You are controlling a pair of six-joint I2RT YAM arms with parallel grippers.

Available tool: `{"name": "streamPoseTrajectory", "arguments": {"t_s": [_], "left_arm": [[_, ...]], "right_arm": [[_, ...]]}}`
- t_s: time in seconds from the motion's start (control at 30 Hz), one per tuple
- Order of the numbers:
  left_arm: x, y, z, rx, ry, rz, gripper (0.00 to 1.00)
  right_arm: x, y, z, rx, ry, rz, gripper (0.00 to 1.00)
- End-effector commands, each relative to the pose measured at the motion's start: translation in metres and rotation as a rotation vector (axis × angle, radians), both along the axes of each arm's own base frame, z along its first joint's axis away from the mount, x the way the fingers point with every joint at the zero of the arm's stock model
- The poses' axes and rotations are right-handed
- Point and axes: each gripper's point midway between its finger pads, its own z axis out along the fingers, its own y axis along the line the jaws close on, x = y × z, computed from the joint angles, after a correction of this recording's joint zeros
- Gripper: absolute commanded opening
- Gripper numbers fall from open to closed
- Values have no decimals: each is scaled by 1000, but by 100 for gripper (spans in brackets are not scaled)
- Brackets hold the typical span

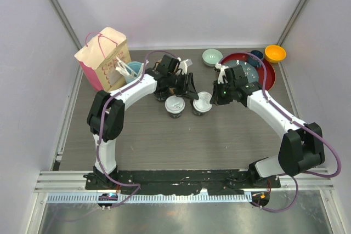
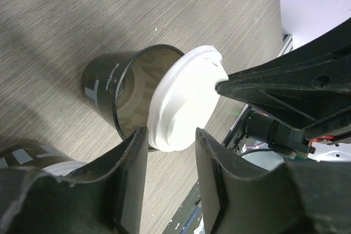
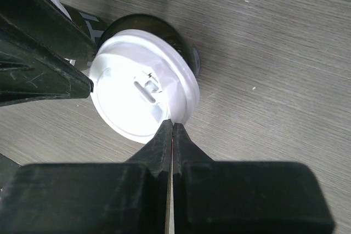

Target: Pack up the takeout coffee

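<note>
**Surface** (image 1: 230, 135): dark wood grain. It carries every item listed below.

**Bag** (image 1: 101, 56): tan and pink paper, standing upright on the surface. All positions below are given from the bag.

**Left gripper** (image 2: 169, 134): extended to the right of the bag, over the far cup. The jaws are partly open, with one finger on each side of the lid rim. Contact with the rim cannot be confirmed.

**Right gripper** (image 3: 173, 127): approaches from the side opposite the bag. The jaws are fully closed, finger against finger, with the tips at the lid rim. Whether the rim is pinched between them cannot be determined.

**Near cup** (image 1: 174, 106): black, standing on the surface to the right of the bag and outside it. Its white lid is on.

**Far cup** (image 1: 201, 105): black, just beside the near cup on the side away from the bag, also outside it.

**Lid** (image 3: 137, 91): white and round. It sits askew on the far cup, with one side raised so that the brown interior shows.
</note>
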Motion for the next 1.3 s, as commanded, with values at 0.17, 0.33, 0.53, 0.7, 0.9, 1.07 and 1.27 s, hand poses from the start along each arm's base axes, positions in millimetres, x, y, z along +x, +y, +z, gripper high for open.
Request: {"name": "streamPoseTrajectory", "arguments": {"t_s": [0.17,0.33,0.53,0.7,0.9,1.07,1.27], "left_arm": [[10,4,30,4,-115,-8,54],[10,7,44,8,-161,-18,56],[21,19,60,70,-286,-12,58],[37,34,54,187,-401,21,58],[32,23,53,259,-512,-81,62],[35,15,42,267,-471,-76,57],[40,12,30,284,-451,-69,52]], "right_arm": [[12,3,32,15,-64,5,1],[11,6,36,24,-43,18,1],[17,16,41,62,21,68,1],[21,11,31,35,90,81,1],[24,6,25,19,142,93,1],[26,6,21,21,181,114,1],[28,9,12,31,228,130,1]]}}
